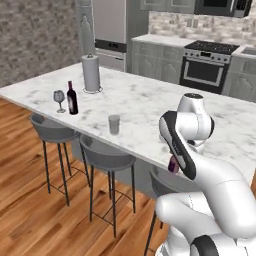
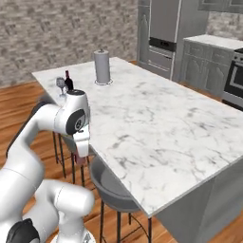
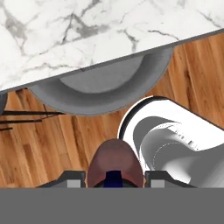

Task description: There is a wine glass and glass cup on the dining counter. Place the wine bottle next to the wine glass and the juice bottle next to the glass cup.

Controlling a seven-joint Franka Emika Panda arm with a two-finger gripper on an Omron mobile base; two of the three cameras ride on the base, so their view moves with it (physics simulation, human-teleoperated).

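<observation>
My gripper (image 3: 114,180) is shut on the juice bottle (image 3: 116,162), a stubby dark-red bottle that fills the gap between the finger tips. The held juice bottle (image 1: 173,164) hangs just off the near edge of the dining counter (image 1: 150,105), above a stool. In the right base view the juice bottle (image 2: 80,160) pokes out below the hand. The glass cup (image 1: 114,124) stands near the counter's front edge, to the left of the gripper. At the far left end the wine bottle (image 1: 72,98) stands right beside the wine glass (image 1: 59,100); both wine bottle (image 2: 69,81) and wine glass (image 2: 60,84) also show behind my arm.
A paper towel roll (image 1: 91,73) stands upright behind the wine bottle. Grey round stools (image 1: 107,156) line the counter's near side, one stool seat (image 3: 103,92) directly below the hand. Oven and cabinets stand at the back wall.
</observation>
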